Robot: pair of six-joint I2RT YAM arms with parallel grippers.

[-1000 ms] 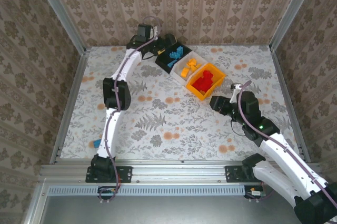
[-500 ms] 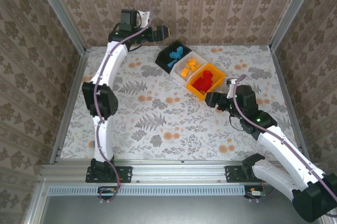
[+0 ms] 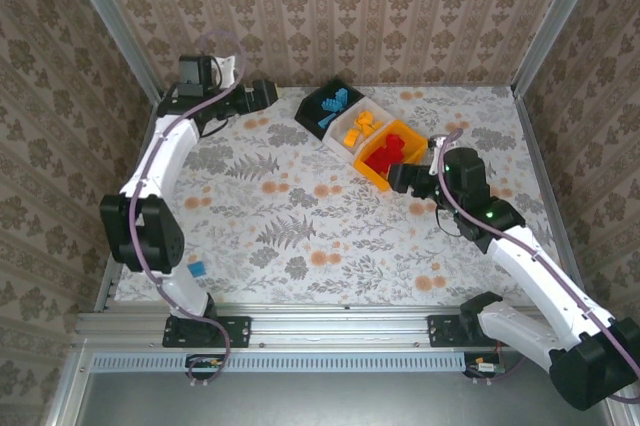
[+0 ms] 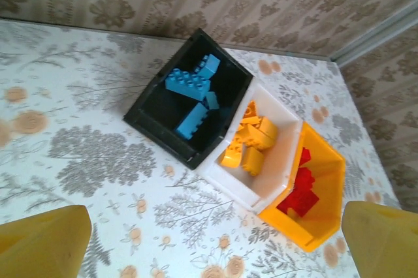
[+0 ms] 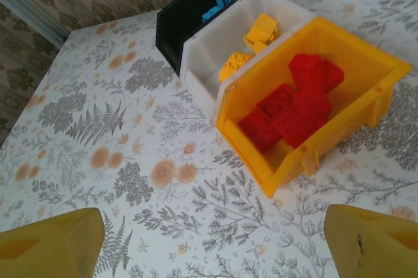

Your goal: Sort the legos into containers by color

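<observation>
While the left pincer [image 3: 262,94] hung over the far-left corner of the worktop [image 3: 300,216], its blunt yellow plastic fingertips [image 4: 42,242] sat at opposite lower corners of the left wrist view, spread wide with nothing between them. The right pincer [image 3: 398,178] hovered just beside the near corner of the orange-yellow bin [image 4: 290,177], and its yellow fingertips [image 5: 372,242] were likewise splayed wide and empty.

Three open-topped rectangular plastic bins stood in a diagonal row at the far middle of the worktop, wall touching wall. The black bin [image 4: 160,136], farthest and leftmost, held studded blue bricks [image 4: 189,85]. The white bin [image 4: 228,183] in the middle, its walls slightly translucent, held a heap of orange-yellow bricks [image 4: 251,141]. The orange-yellow bin, nearest and rightmost, held glossy red bricks [image 4: 300,193] piled against one another.

One small blue brick [image 3: 197,268] lay alone on the worktop at the near left, well apart from the bins and close beside the left arm's lower link.

A cloth-like cover printed with grey ferns and orange blossoms lay over the worktop, and damask-patterned wallpaper [image 3: 400,6] lined the enclosure.
</observation>
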